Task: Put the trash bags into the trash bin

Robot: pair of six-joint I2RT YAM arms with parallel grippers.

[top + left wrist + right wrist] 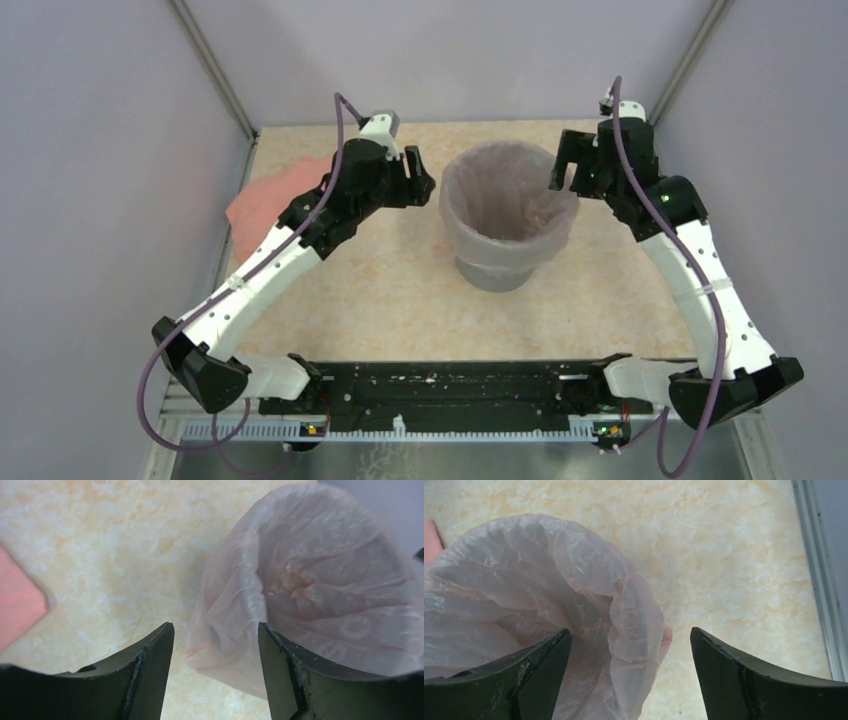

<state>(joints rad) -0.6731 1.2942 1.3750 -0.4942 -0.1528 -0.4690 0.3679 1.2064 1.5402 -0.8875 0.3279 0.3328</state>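
The grey trash bin (498, 268) stands upright mid-table. A pale-pink trash bag (512, 190) lines it, with its edge folded over the rim. My left gripper (424, 178) is open at the bin's left rim; in the left wrist view (216, 632) the bag's folded edge (227, 625) lies between the spread fingers. My right gripper (562, 168) is open at the right rim; in the right wrist view (630, 636) the bag's edge (636, 630) lies between its fingers. Neither gripper holds anything.
A folded pink stack of bags (268, 200) lies at the table's left edge, also visible in the left wrist view (17, 602). A metal frame rail (821, 580) runs along the right edge. Grey walls enclose the table.
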